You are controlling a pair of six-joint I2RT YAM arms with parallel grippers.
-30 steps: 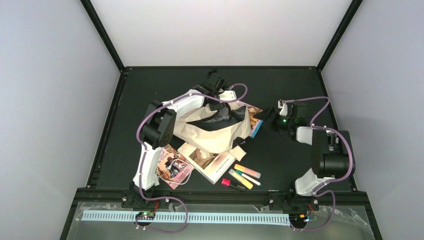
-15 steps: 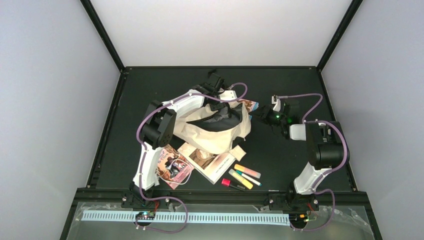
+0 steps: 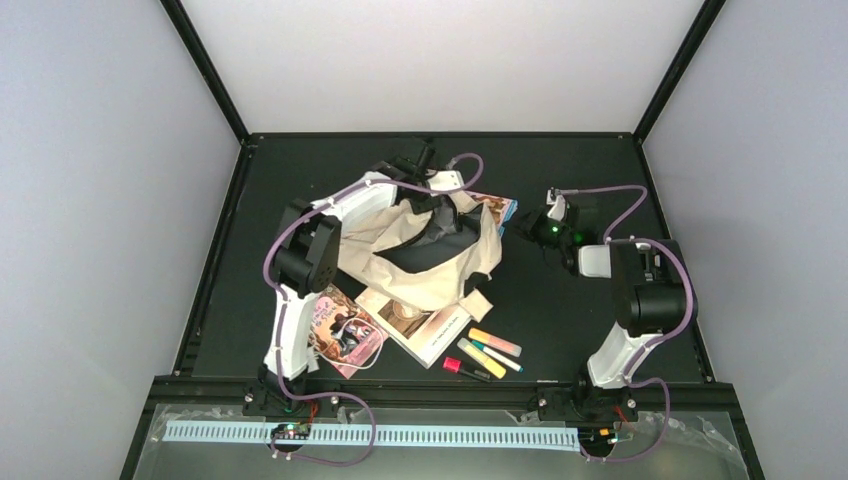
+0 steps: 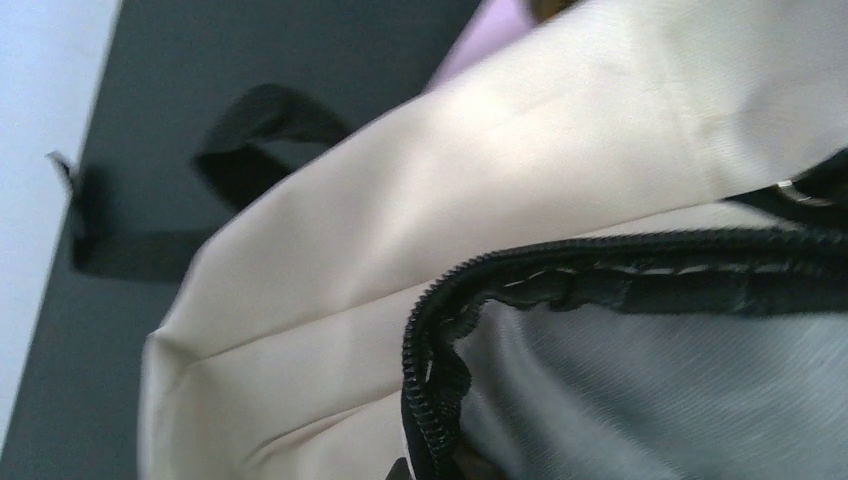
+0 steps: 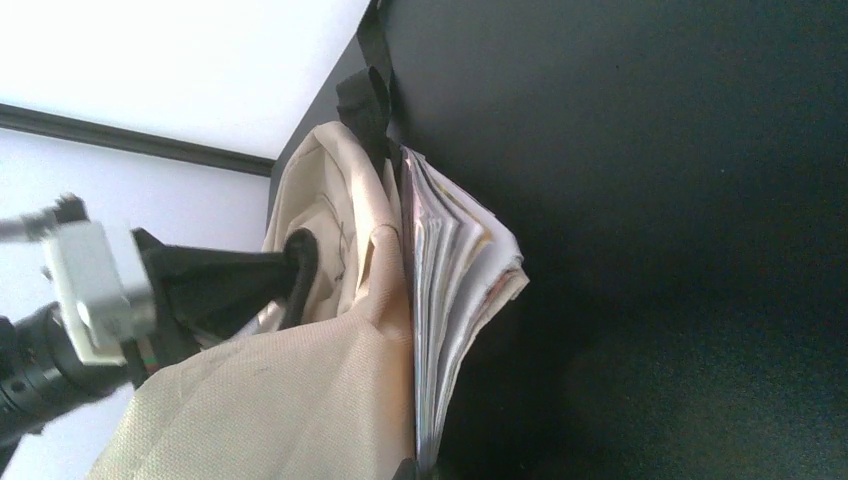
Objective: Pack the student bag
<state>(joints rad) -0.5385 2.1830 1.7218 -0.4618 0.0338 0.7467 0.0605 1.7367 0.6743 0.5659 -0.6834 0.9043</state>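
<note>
Table: a black-topped table [image 3: 570,160] with pale walls around it – both arms are bolted at the near edge.
Student bag: the cream student bag [image 3: 430,275] sits slumped in the middle of the table, a little to the left, with its dark-zippered mouth facing up and its black straps at the far side.
Left gripper: the left gripper [image 5: 298,266] reaches over the bag from the far-left side. Its jaws are closed, pinching the fabric at the bag's upper rim and holding the mouth up.
Right gripper: the right gripper [image 3: 520,226] is just beside the bag's right edge with its jaws closed – I cannot tell whether they have hold of anything.
Thick book: a thick book [image 5: 455,290] stands against the bag's right side, with its page edges fanned and its corner poking out.
Closed book: a closed book [image 3: 428,325] lies at the near side, partly under the bag.
Pink booklet: a pink booklet [image 3: 345,335] lies flat by the left arm.
Markers: a loose cluster of markers [image 3: 485,355] lies right of the closed book.
</note>
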